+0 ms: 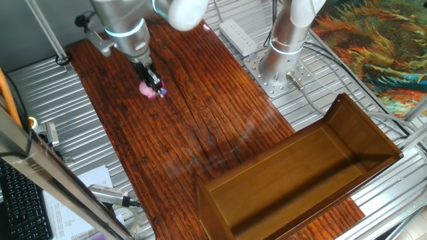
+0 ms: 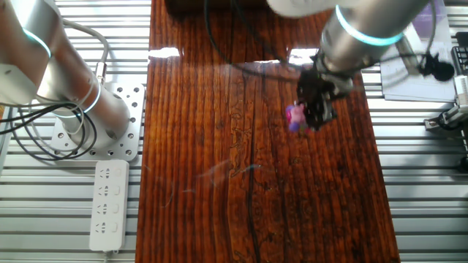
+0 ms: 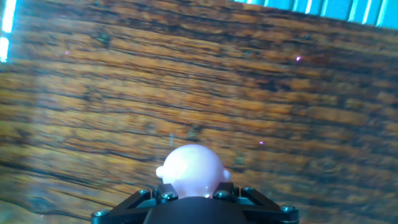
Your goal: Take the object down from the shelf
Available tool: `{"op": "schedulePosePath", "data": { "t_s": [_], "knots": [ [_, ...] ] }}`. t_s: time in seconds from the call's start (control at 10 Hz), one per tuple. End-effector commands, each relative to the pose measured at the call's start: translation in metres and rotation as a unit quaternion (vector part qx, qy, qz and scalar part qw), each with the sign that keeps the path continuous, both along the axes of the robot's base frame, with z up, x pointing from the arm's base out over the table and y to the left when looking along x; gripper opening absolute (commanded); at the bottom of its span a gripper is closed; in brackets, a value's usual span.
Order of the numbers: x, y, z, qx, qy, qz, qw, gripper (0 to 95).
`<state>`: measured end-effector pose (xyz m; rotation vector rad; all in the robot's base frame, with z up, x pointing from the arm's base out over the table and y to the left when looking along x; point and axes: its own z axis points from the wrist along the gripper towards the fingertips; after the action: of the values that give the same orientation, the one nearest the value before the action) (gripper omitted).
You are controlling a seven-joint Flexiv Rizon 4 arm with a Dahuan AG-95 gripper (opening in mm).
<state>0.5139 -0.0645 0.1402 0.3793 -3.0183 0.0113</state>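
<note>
Gripper: the gripper (image 1: 153, 85) is clenched on the pink object (image 1: 147, 92), fingers pointing down at the striped tabletop (image 1: 200, 133).
Object: the rounded pink toy with its purple-blue bit sits at the fingertips, lifted well clear of the table.
Shelf: the brown wooden box (image 1: 300, 180) lies well apart from the toy.
Hand view: the pink object (image 3: 191, 171) shows just ahead of the black gripper body.

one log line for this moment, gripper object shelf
gripper: shut on object | object: pink, held at fingertips over striped tabletop | shelf: nothing seen inside, far from gripper
</note>
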Motion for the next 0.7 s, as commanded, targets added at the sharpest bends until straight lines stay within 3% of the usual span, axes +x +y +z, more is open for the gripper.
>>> {"op": "schedulePosePath", "data": {
  "t_s": [0.1,0.4,0.7],
  "knots": [
    [-0.001,-0.014,-0.001,-0.006,0.000,-0.025,0.9997,0.0],
    [-0.002,-0.031,-0.004,-0.006,-0.004,-0.037,0.9993,0.0],
    [-0.004,-0.039,-0.011,0.005,-0.003,-0.050,0.9987,0.0]
  ]
}}
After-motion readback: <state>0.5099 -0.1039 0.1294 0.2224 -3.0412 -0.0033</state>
